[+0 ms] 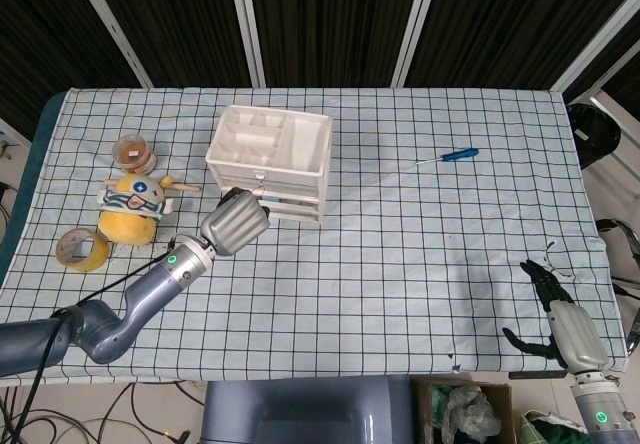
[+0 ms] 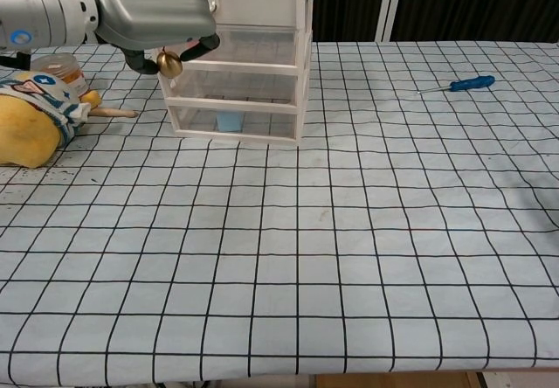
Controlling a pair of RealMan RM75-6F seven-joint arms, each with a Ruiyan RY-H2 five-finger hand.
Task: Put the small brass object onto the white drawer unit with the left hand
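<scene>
A small brass bell-shaped object hangs under my left hand, pinched between its fingertips. That left hand hovers above the table just in front of the white drawer unit, near its front left corner; in the head view the hand's back hides the brass object. In the chest view the drawer unit stands behind the hand, with clear drawers. My right hand hovers above the table's right front corner, fingers spread, holding nothing.
A yellow plush toy, a tape roll and a small round jar lie left of the drawer unit. A blue screwdriver lies on the checked cloth to the right. A small blue item sits in the bottom drawer.
</scene>
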